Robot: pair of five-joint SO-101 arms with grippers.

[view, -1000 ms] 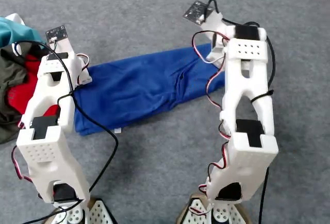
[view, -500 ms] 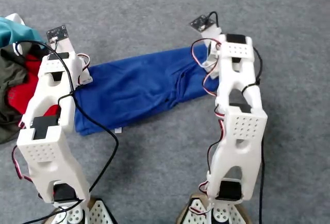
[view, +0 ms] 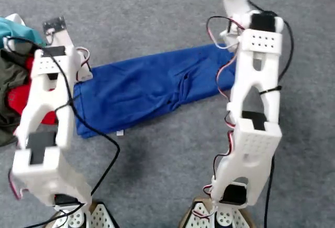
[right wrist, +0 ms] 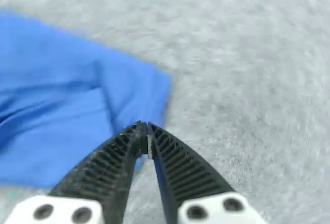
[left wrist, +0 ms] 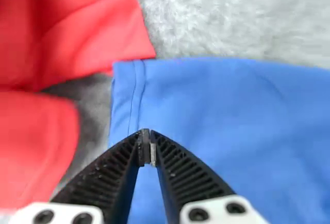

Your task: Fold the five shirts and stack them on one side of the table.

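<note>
Closed and seemingly empty, the left gripper (left wrist: 145, 149) hangs over the blue shirt (left wrist: 232, 110) at its hem, just beside a red shirt (left wrist: 62, 28). The right gripper (right wrist: 146, 137), jaws also together, hangs over the opposite corner. One blue shirt lies flat on the table (view: 157, 23). The pile (view: 13, 81) at the left edge shows perhaps three garments. Since half a second ago the right arm (view: 256, 81) has stretched farther across, and the blue shirt has not moved.

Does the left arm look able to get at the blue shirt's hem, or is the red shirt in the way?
Probably yes. The left gripper is right over the blue shirt near its hem; the red shirt lies beside it, not on it. The jaws are shut.
</note>
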